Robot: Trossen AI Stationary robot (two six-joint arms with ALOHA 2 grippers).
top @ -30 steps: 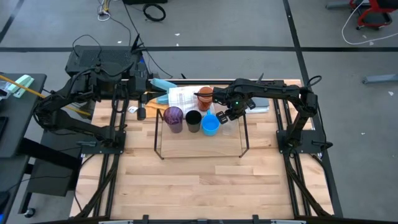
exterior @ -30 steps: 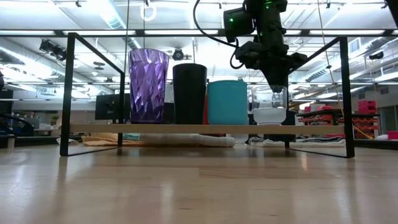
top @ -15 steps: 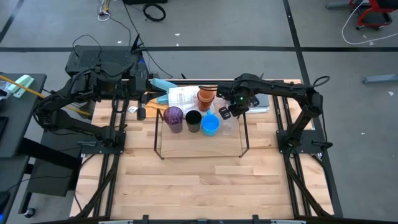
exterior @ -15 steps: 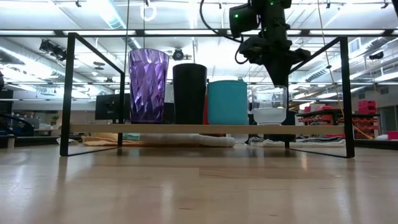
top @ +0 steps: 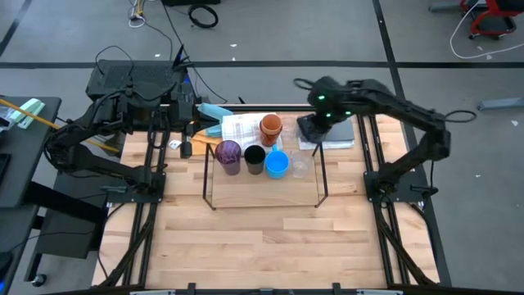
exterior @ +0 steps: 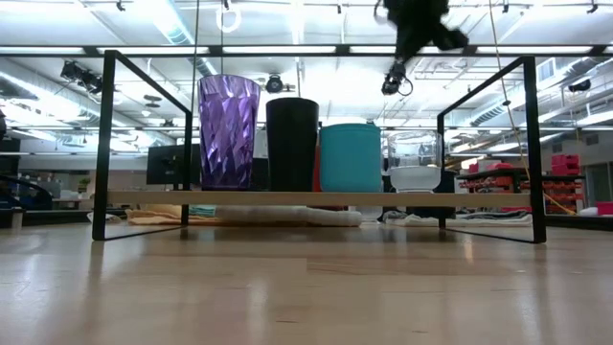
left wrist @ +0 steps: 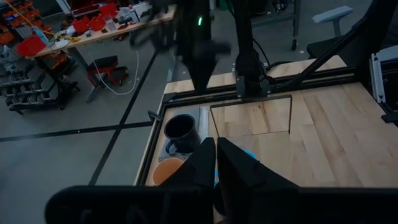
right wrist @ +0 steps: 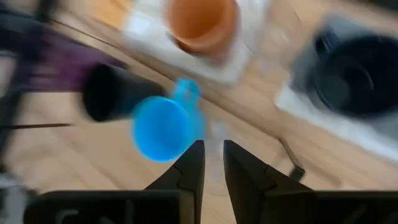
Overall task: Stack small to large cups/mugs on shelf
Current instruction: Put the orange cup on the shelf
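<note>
Right hand (top: 313, 129) lifted off clear glass (exterior: 416, 161), wooden table (top: 270, 233)

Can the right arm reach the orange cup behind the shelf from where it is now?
Probably yes. The right gripper hangs above the table close to the round orange cup, which stands open-topped on a white cloth behind the black rod shelf, and nothing covers it from above.

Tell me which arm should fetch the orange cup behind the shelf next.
The right arm. Its claw hangs just beside the orange cup, behind the shelf with its four cups. The left claw is parked high over the back of the table, left of the cup, farther from it.
</note>
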